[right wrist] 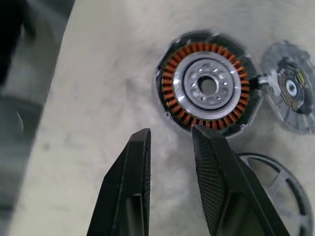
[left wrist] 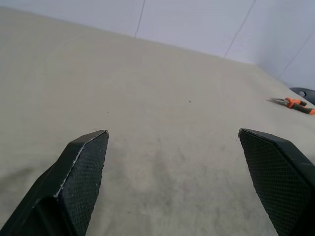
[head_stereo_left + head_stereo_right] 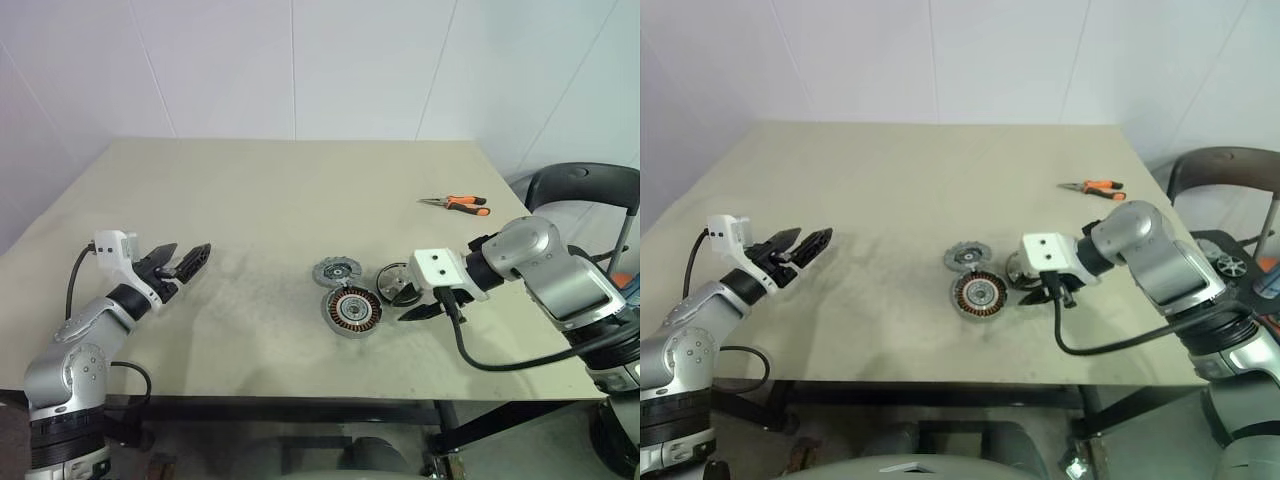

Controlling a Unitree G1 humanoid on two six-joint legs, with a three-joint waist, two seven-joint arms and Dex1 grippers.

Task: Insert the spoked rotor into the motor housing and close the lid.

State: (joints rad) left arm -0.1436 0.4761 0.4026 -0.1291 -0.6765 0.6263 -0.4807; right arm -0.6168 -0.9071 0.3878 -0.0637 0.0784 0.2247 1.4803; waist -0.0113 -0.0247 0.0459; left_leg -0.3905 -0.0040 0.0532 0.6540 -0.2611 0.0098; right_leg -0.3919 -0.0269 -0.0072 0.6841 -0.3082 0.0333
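Centre frame, my motor housing (image 1: 206, 88) shows copper-orange coils around a silver hub, the lid (image 3: 338, 269) looks dull grey, and orange-handled pliers (image 3: 456, 204) lie upper right.

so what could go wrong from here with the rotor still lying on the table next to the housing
1. The spoked rotor, motor housing and lid lie close together, so the right gripper reaching for the rotor might nudge the other two.
2. That gripper's fingers stand only slightly apart, with nothing between them; they look too narrow to take the rotor except by its rim.
3. The rotor lies flat on the table, so its thin rim may slip from the fingertips.
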